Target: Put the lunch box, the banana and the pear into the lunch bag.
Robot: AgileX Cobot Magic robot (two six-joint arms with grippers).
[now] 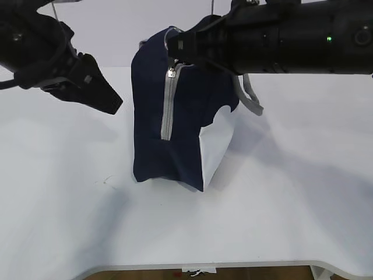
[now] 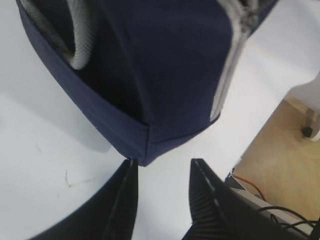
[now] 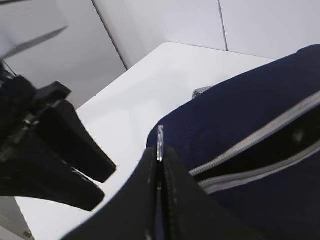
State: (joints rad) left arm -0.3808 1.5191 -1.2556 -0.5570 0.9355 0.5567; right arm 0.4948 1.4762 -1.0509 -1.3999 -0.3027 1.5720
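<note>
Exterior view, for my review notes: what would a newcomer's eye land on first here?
The navy lunch bag standing upright mid-table, its grey zipper running down the near face. At its top, the right hand is pinched shut on a thin metal ring by the zipper opening. The left hand hangs open to the bag's left, holding nothing.

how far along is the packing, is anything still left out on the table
No lunch box, banana or pear shows on the table, so they may already be inside, though the lunch bag hides its contents. In hand: the right gripper is shut on the ring pull, with the zipper partly open. The left gripper is open, empty, beside the bag.
</note>
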